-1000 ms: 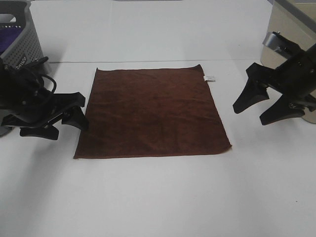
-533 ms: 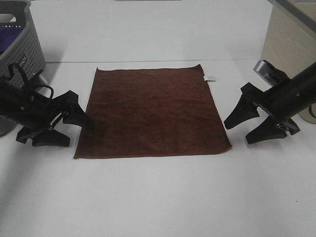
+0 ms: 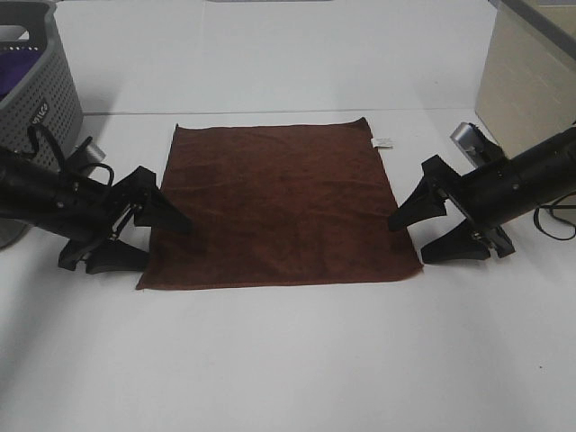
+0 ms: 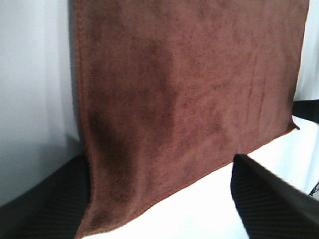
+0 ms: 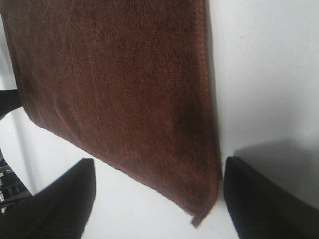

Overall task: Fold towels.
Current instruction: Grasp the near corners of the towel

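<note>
A dark reddish-brown towel (image 3: 274, 203) lies flat and unfolded on the white table, with a small white tag (image 3: 382, 141) at its far right corner. My left gripper (image 3: 148, 236) is open, low at the towel's near left corner, its jaws on either side of that corner. My right gripper (image 3: 417, 234) is open, low at the towel's near right corner. The left wrist view shows the towel (image 4: 189, 94). The right wrist view shows the towel's corner (image 5: 202, 214).
A grey perforated basket (image 3: 45, 85) with a purple cloth (image 3: 11, 81) inside stands at the far left. A beige box (image 3: 531, 76) stands at the far right. White table (image 3: 288, 360) lies in front of the towel.
Both grippers have come down and inward toward the towel's near corners. The left moved right and the right moved left. The towel has not moved.
</note>
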Available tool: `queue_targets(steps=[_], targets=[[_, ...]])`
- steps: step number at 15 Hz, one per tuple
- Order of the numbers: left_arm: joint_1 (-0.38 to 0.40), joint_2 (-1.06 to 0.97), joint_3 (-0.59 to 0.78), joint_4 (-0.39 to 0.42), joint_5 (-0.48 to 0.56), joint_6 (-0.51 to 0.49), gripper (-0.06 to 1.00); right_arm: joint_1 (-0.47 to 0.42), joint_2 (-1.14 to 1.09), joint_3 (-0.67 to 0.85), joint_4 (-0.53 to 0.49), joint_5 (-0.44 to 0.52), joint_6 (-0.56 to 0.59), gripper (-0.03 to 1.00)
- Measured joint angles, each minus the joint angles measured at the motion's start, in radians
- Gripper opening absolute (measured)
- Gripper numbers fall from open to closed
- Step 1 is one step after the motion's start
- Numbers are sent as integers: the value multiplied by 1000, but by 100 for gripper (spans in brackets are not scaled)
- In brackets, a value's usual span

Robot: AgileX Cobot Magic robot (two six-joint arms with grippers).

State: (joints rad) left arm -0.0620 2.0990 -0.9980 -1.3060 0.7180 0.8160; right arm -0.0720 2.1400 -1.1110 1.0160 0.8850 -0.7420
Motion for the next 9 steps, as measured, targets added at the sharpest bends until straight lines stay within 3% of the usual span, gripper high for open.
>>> queue_targets(steps=[2,4,6,8,9], targets=[[-50,19,-18,-20,5,0,72,41,23,-9,30,7,-12,69],[-79,26,-28,-24,-1,0,68,103,30,-9,41,-14,-15,60],[-83,37,-28,-16,-26,-3,45,125,38,-9,39,-45,-15,38],[-83,44,-28,15,-54,-12,11,127,43,-9,13,-67,-1,11],[-83,45,-27,28,-54,-16,4,127,44,-9,11,-69,8,5]])
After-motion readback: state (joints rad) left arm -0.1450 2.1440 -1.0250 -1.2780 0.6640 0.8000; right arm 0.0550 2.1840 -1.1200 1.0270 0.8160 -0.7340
